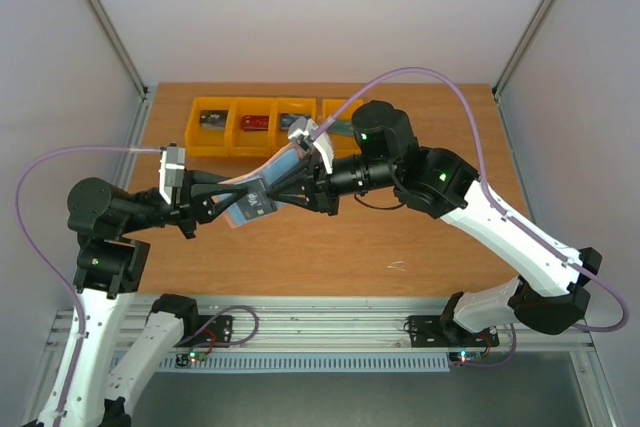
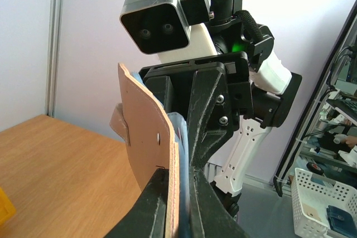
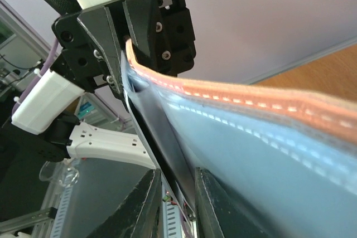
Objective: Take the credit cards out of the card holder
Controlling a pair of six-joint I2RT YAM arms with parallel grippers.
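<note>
Top external and wrist views: found the card holder (image 1: 281,164) held in the air above the tabletop (image 1: 330,247), left hand (image 1: 234,198) pinched on its pinkish edge, right hand (image 1: 279,185) closing on the dark grey card in it; judged light, soft, bendy, best gripped at the stitched edge.

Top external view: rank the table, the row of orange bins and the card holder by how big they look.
1. table, largest
2. row of orange bins
3. card holder, smallest, even though it is held up nearer the camera
</note>
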